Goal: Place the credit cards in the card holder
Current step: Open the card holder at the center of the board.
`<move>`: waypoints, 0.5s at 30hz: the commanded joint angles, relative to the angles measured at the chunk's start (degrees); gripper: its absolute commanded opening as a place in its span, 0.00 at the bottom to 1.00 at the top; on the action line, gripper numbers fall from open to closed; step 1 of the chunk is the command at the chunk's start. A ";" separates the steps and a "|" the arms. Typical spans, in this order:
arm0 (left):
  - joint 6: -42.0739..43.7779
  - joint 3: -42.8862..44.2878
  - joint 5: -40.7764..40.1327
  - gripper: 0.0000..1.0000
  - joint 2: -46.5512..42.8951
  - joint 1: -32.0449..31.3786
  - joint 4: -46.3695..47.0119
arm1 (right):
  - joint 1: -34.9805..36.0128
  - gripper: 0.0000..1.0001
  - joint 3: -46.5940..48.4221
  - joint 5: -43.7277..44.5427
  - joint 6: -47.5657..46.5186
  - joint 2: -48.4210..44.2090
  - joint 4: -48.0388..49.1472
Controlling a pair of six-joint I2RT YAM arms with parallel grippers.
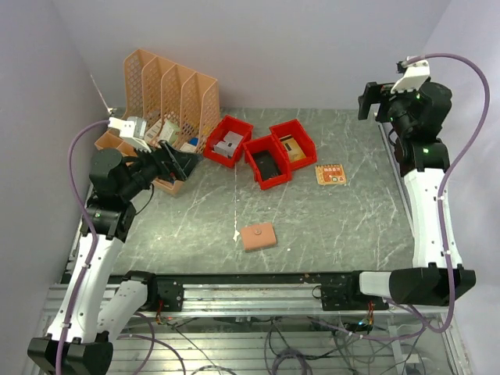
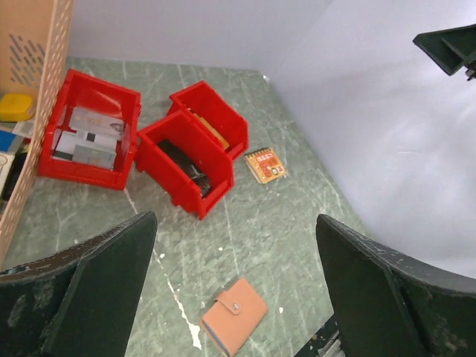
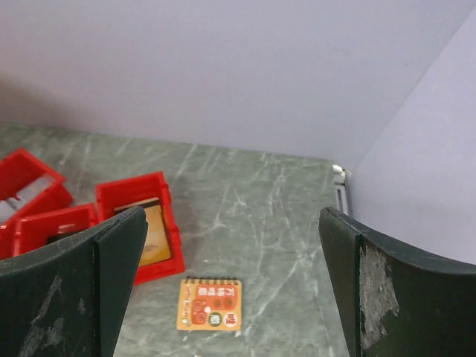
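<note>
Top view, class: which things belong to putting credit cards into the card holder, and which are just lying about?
Job: pink card holder; grey cards in the left red bin.
Lying about: orange file rack; small orange notepad; middle red bin; right red bin.

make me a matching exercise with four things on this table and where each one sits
Things:
1. card holder
2. lattice file rack
3. small orange notepad
4. red bins

Places:
a. far left part of the table
b. alone on the near middle of the table
c. flat on the table just right of the bins
d. clustered mid-table, toward the back

Pairs: 1-b, 2-a, 3-c, 4-d
</note>
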 commanded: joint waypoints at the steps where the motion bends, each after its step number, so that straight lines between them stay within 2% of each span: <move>1: -3.81 1.34 4.58 0.99 -0.50 0.45 1.69 | 0.03 1.00 -0.45 -4.11 4.94 -0.41 -4.33; 8: -6.44 -6.99 9.14 1.00 -1.99 0.45 5.76 | 0.04 1.00 -7.66 -24.41 3.23 -2.96 -3.48; 15: -12.35 -17.49 11.16 0.97 -4.51 0.45 15.01 | 0.03 1.00 -14.20 -44.15 -2.39 -3.41 -2.81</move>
